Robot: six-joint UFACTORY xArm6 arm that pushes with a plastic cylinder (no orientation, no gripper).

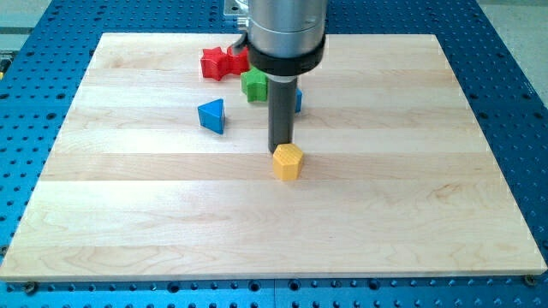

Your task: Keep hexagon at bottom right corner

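Note:
A yellow hexagon block [288,162] sits near the middle of the wooden board [411,214]. My tip [280,151] stands just behind the hexagon on the side toward the view's top, touching or almost touching its upper left edge. The dark rod rises from there to the grey arm body at the view's top.
A blue triangle block [211,115] lies to the tip's left. A green block [253,85] and a red star-like block [223,63] lie toward the view's top, the red one in full view. A blue block [298,101] peeks out behind the rod.

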